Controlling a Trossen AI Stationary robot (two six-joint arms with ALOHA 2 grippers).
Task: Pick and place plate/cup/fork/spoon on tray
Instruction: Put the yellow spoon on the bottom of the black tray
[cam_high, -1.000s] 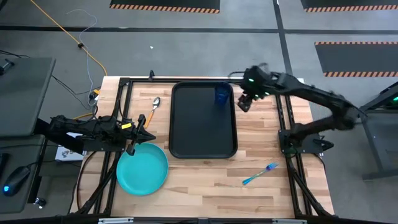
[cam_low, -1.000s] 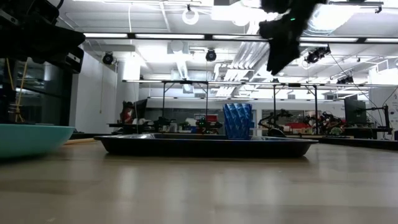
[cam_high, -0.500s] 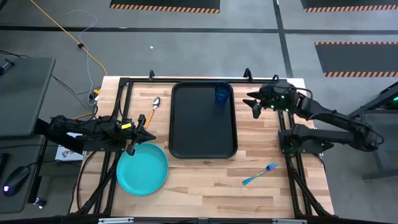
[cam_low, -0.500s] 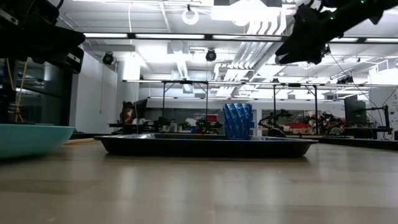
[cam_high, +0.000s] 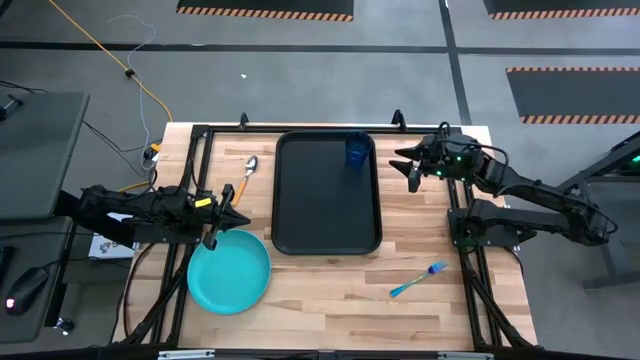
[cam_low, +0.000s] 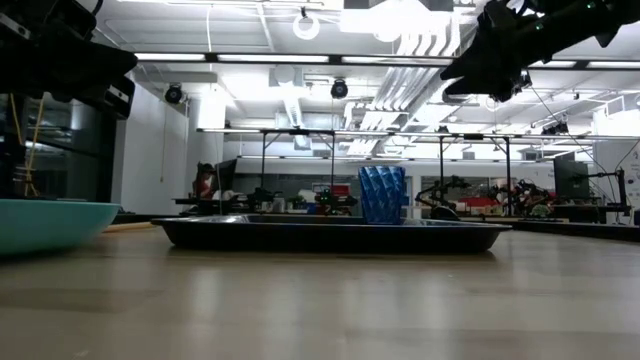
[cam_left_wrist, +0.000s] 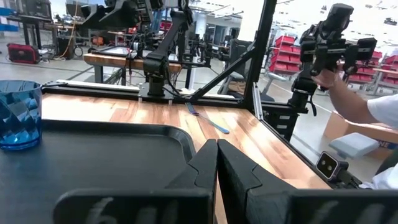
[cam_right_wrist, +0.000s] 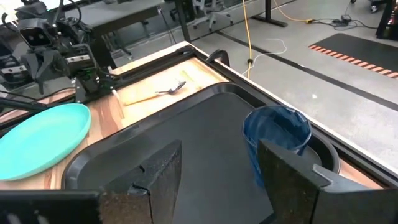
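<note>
The black tray (cam_high: 328, 215) lies in the middle of the table. The dark blue cup (cam_high: 358, 152) stands upright on its base in the tray's far right corner and shows in the right wrist view (cam_right_wrist: 277, 140). The teal plate (cam_high: 229, 272) lies on the table near the tray's near left corner. The orange-handled spoon (cam_high: 247, 172) lies left of the tray. The fork (cam_high: 418, 280) lies near the table's near right. My right gripper (cam_high: 408, 168) is open and empty, in the air right of the cup. My left gripper (cam_high: 213, 240) is shut, above the plate's far rim.
Black frame posts and rails (cam_high: 455, 215) stand along the table's left and right sides. A person's arm (cam_left_wrist: 367, 102) shows beyond the table's right side in the left wrist view. Bare wood lies between the tray and the fork.
My right gripper has drawn away from the cup toward the table's right edge, empty. It has tipped from pointing down to nearly level, facing the tray. The cup stays upright in the tray's far right corner.
</note>
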